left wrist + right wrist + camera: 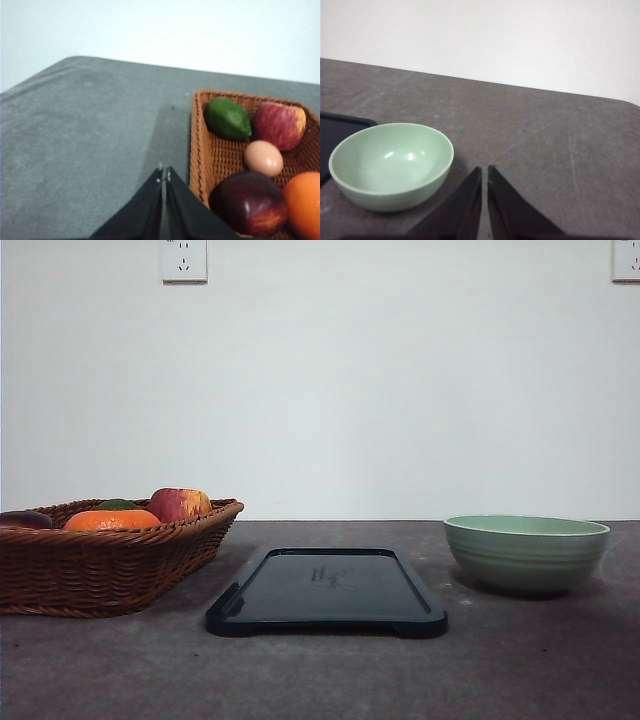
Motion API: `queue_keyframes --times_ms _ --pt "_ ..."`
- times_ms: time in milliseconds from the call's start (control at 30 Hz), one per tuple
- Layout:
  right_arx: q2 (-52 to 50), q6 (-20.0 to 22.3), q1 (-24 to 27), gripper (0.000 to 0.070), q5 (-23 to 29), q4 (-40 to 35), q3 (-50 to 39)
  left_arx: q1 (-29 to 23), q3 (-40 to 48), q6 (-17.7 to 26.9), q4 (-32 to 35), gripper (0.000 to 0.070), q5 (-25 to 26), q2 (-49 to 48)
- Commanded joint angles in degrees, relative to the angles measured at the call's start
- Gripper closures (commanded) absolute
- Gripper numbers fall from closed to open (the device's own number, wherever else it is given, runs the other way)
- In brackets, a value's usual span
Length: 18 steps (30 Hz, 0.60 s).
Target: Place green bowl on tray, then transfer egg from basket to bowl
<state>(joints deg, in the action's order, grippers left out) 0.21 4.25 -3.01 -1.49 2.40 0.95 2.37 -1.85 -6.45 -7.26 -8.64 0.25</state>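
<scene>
The green bowl [526, 551] stands empty on the grey table at the right, beside the dark tray [328, 590] in the middle. At the left sits the wicker basket [100, 560]. In the left wrist view the pale egg [263, 158] lies in the basket [200, 150] among fruit. My left gripper [164, 175] is shut with nothing in it, above bare table just outside the basket's rim. My right gripper [484, 172] is shut too and holds nothing, close beside the green bowl [390, 165], with a corner of the tray [340, 130] beyond it.
In the basket with the egg lie a lime [227, 118], a red apple [279, 125], a dark red fruit [247, 202] and an orange [305, 202]. A white wall rises behind the table's far edge.
</scene>
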Motion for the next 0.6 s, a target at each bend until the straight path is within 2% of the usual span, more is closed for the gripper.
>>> queue_keyframes --times_ms 0,100,167,233,333,467,567 --pt "0.0 -0.6 -0.2 0.0685 0.0 -2.0 -0.2 -0.1 1.0 -3.6 0.7 0.07 0.1 0.0" --pt "0.0 -2.2 -0.2 0.0685 -0.1 -4.7 -0.2 -0.1 1.0 -10.5 0.8 0.07 0.1 0.0" --pt "0.0 -5.8 -0.2 0.0686 -0.5 -6.2 -0.2 -0.1 1.0 -16.5 0.8 0.07 0.2 0.0" --pt "0.0 -11.6 -0.2 0.0693 0.1 -7.8 -0.2 -0.1 1.0 -21.8 0.9 0.07 0.2 0.0" --pt "0.0 -24.5 -0.2 0.0693 3.1 -8.5 -0.2 -0.1 1.0 -29.3 1.4 0.07 0.2 0.0" --pt "0.0 -34.4 -0.2 0.0693 3.5 -8.6 -0.2 -0.1 1.0 -40.4 3.6 0.07 1.5 0.0" --pt "0.0 -42.8 -0.2 0.0693 3.3 -9.8 -0.2 -0.1 1.0 -42.4 8.7 0.0699 3.8 0.0"
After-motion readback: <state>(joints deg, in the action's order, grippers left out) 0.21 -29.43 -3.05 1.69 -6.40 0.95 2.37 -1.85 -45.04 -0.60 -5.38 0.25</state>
